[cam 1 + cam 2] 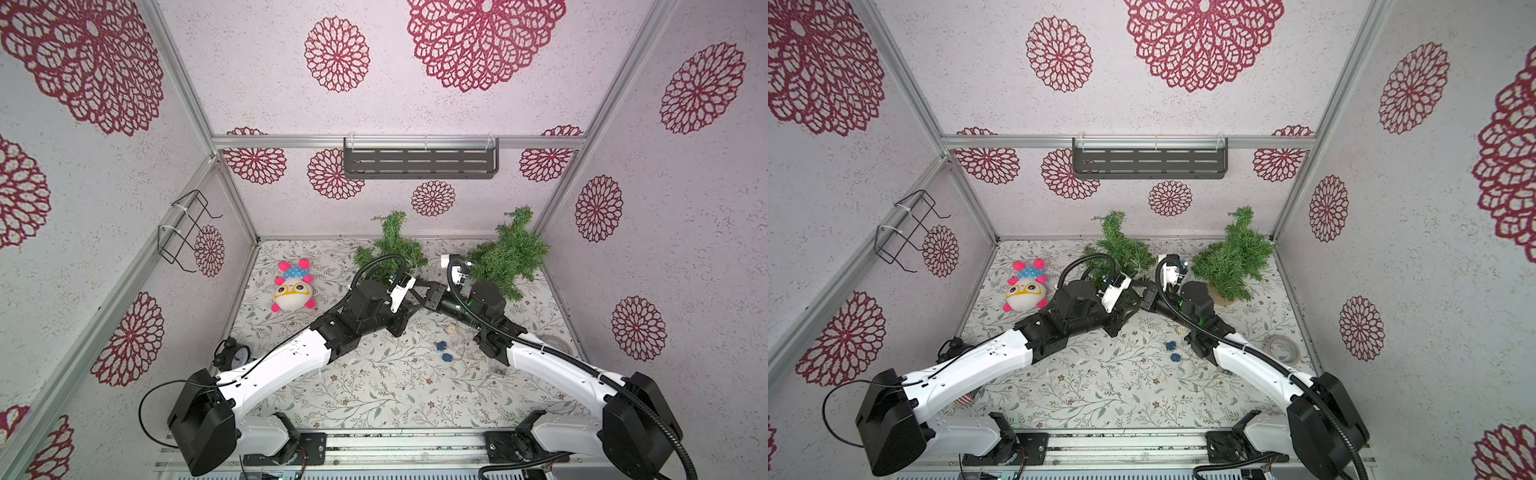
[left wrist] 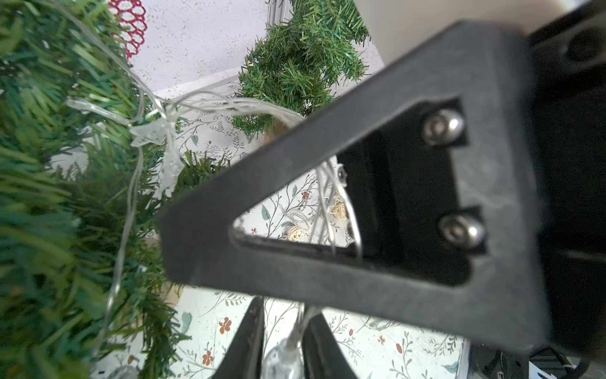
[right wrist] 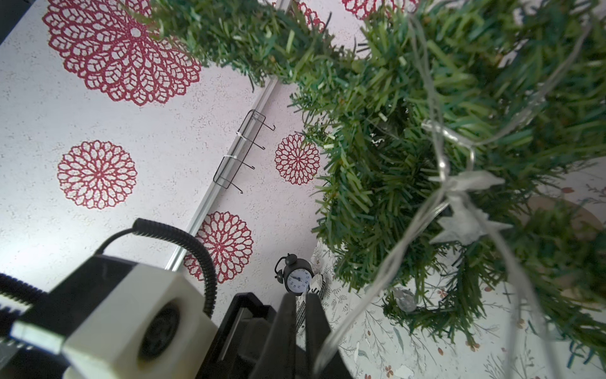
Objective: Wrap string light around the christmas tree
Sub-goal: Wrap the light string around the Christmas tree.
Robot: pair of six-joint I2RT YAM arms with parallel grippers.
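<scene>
Okay, status by camera.

Right wrist: the right end effector (image 3: 300,297) has its jaws a slit apart with nothing between them. The string light (image 3: 444,183) runs just beside it, not in the grip. The clear lead climbs into the lower branches of the christmas tree (image 3: 377,147), with two star lamps (image 3: 469,223) hanging against the needles. An alarm clock (image 3: 296,277) sits on the desk (image 3: 410,354) behind.

Left wrist: the left end effector (image 2: 285,310) is closed down on the string light, with a bulb (image 2: 283,357) and its lead pinched between the jaws. One finger of the right end effector fills most of the frame just above. Through it, slack lead and small wicker balls (image 2: 296,233) lie loose on the desk. A second tree (image 2: 295,65) stands further off, with no lead on the part in frame.

Top views: both end effectors meet well above the desk in front of the christmas tree, touching or nearly so. The plush toy (image 1: 293,286) and tape roll (image 1: 1283,349) are well apart from the work. The lead is too thin to trace here, so I can't say whether any full turn is closed.

Judgement: early. The string light is caught on the low near-side branches and a good part is on the desk. The upper tiers look bare. Left to do: carry the held section round the back, work upward and use up the slack.
</scene>
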